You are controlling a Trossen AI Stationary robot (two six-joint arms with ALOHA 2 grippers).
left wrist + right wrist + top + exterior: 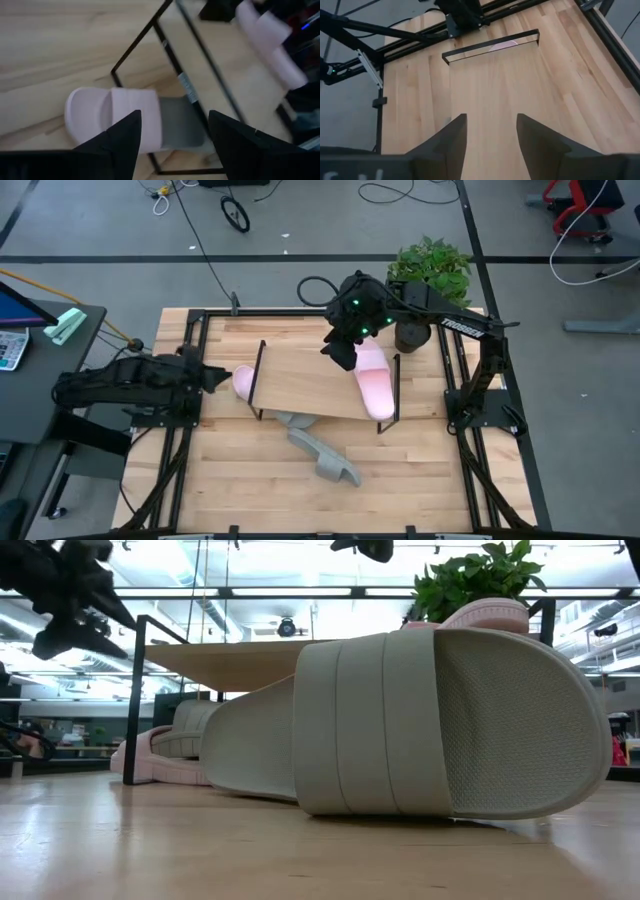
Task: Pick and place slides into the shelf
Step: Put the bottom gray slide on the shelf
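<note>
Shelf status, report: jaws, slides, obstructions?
Left gripper open by the shelf's left end, over one pink slide. Right gripper open above the board; second pink slide on top. Grey slides on table.

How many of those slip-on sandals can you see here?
4. One pink slide lies on top of the shelf near its right end. Another pink slide pokes out under its left end. A grey slide sits partly beneath the board; another grey slide lies on the table in front.

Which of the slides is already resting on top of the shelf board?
The pink slide at the shelf's right end; the other pink one and both grey ones lie on the table.
</note>
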